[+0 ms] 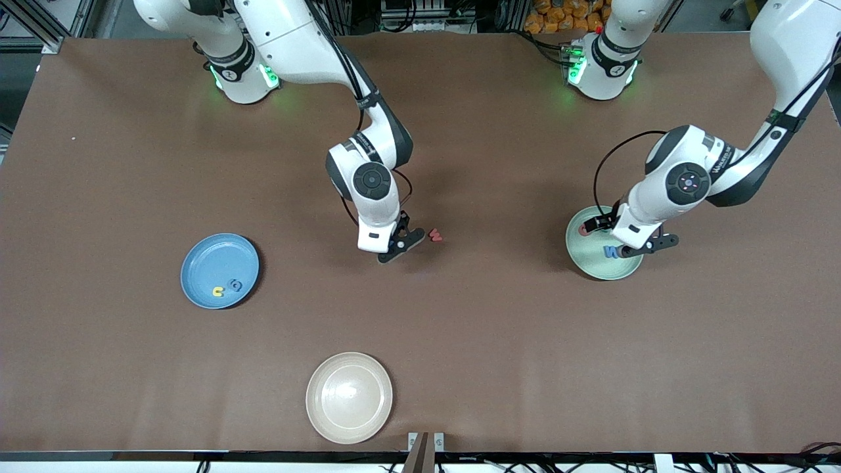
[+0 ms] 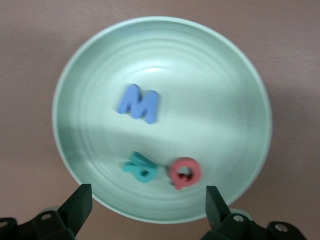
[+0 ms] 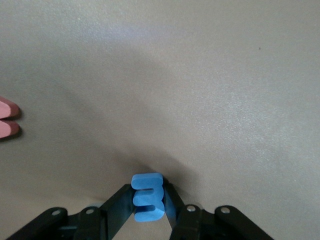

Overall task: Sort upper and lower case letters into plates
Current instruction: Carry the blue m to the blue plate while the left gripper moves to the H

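Flanking right gripper (image 1: 402, 246) with blue m (image 3: 148, 197): red w (image 1: 435, 234).

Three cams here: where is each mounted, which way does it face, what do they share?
Front: high across the table, facing both bases; both arms show.
Left wrist: looks down on the pale green plate; open left pincer tips show.
Right wrist: looks at the tabletop; right pincer shut on the blue m.
Shared: blue W, front and left wrist.
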Controlling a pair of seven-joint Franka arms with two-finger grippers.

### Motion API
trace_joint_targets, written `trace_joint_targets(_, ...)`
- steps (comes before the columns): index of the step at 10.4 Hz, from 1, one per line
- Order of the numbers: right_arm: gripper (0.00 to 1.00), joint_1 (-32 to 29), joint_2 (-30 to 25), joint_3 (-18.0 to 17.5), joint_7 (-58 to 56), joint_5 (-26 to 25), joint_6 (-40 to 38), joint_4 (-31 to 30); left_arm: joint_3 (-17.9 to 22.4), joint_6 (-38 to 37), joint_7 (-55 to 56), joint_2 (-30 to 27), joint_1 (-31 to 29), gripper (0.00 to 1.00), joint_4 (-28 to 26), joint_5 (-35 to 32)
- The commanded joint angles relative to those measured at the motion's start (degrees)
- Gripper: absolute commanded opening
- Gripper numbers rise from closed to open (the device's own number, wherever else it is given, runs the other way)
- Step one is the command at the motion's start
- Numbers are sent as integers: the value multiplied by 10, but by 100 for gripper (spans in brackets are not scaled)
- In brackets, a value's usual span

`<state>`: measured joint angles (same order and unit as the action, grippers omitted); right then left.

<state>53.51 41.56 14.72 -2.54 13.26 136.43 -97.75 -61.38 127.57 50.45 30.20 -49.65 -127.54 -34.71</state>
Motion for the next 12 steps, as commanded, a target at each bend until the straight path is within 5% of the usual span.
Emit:
trace_joint_targets(1, 0, -12, -31, 0, 3, 14, -2, -14, -10, -1, 79, -1, 46, 100, 13, -4)
trace_joint_targets(7, 0, -138, -92, 9, -81, 8, -75, -17, -8, 2, 189, 25, 134, 100, 49, 27)
trace_joint_targets(10, 0, -257, -93, 10, -284, 8, -78, -35, 30, 3, 323, 61, 270, 100, 101, 22)
trace_joint_targets(12, 0, -327, -89, 9, -406, 8, -88, -36, 123, 3, 421, 69, 425, 100, 155, 25)
